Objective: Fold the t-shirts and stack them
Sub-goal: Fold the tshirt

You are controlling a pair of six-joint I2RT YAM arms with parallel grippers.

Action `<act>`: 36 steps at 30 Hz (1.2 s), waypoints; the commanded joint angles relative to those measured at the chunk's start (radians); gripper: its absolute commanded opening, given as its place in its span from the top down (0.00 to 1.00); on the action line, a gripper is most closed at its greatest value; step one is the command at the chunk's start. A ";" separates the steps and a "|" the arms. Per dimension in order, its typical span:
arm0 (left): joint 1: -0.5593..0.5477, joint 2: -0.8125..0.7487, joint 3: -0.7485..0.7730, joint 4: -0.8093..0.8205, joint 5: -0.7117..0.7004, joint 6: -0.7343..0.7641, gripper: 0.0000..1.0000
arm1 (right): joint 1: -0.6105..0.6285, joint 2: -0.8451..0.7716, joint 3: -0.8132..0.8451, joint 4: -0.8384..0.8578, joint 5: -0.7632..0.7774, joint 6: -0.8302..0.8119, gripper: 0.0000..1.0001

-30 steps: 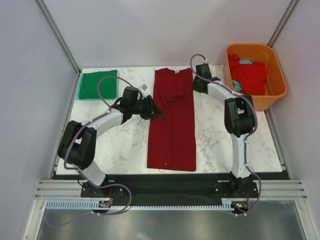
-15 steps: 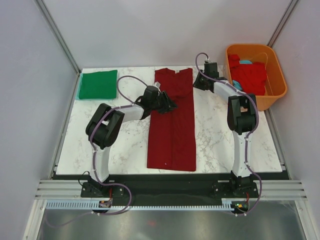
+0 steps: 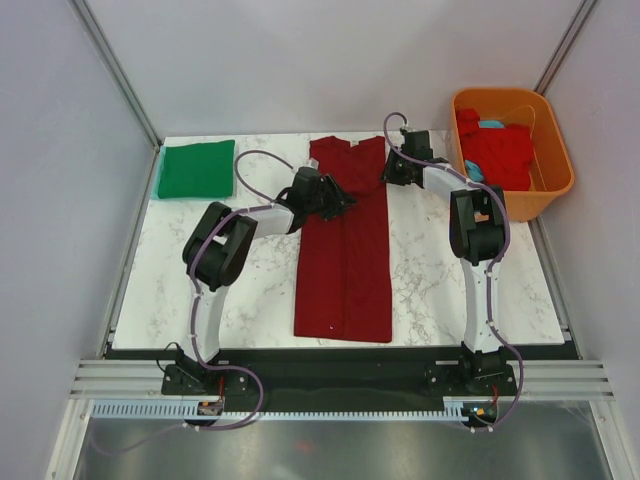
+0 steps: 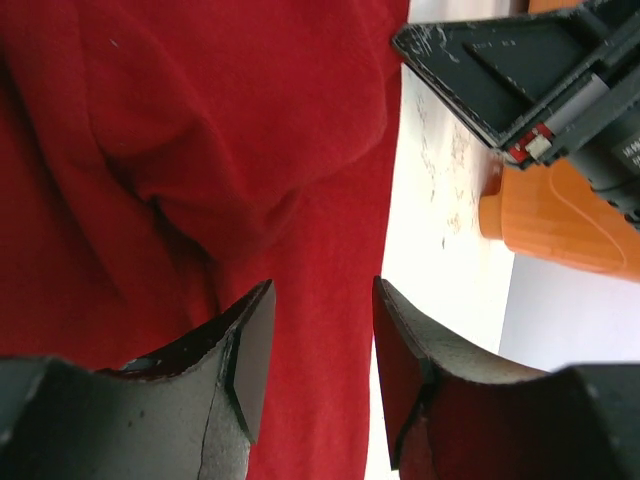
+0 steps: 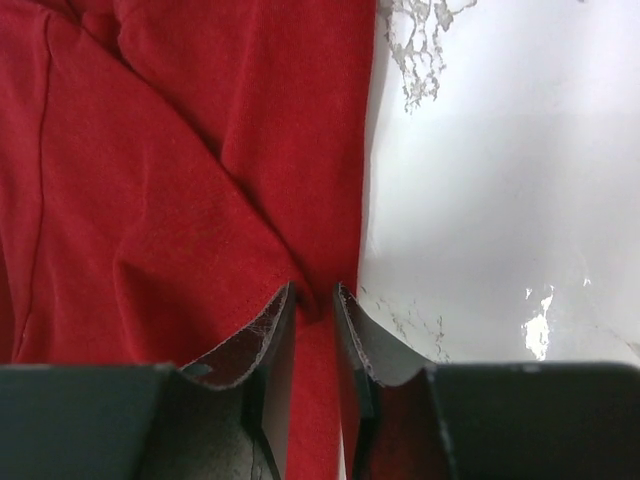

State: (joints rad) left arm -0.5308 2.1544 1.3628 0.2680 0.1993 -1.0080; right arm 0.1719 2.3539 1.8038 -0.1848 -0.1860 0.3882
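Observation:
A dark maroon t-shirt (image 3: 345, 255) lies on the table, folded into a long strip. My left gripper (image 3: 344, 203) hovers open over its upper part; in the left wrist view (image 4: 322, 300) the jaws stand apart over the cloth (image 4: 200, 120) near its right edge. My right gripper (image 3: 389, 171) is at the shirt's upper right edge; in the right wrist view (image 5: 314, 300) its jaws stand slightly apart at a small fold of the maroon cloth (image 5: 150, 180). A folded green t-shirt (image 3: 196, 170) lies at the back left. Brighter red (image 3: 497, 152) and light blue (image 3: 490, 125) shirts lie in the tub.
The orange tub (image 3: 553, 190) stands at the back right, beside the table's right edge; it also shows in the left wrist view (image 4: 560, 215). The white marble table (image 3: 250, 290) is bare left and right of the maroon shirt. The right arm's wrist (image 4: 520, 80) shows close ahead of my left gripper.
My left gripper has swung right from the shirt's left edge onto its upper middle. My right gripper has barely moved at the shirt's right edge.

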 commanded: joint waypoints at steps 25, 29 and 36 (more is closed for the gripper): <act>0.020 0.030 0.075 0.042 -0.084 -0.107 0.53 | 0.001 -0.077 0.040 0.129 -0.116 0.032 1.00; 0.026 0.035 0.076 0.040 -0.089 -0.124 0.53 | 0.000 -0.077 0.063 0.143 -0.115 0.044 1.00; 0.029 0.064 0.110 0.040 -0.092 -0.162 0.53 | 0.000 -0.100 0.060 0.165 -0.116 0.051 1.00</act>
State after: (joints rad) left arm -0.5053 2.2005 1.4178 0.2722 0.1326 -1.1187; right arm 0.1722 2.3348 1.8317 -0.0776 -0.2840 0.4267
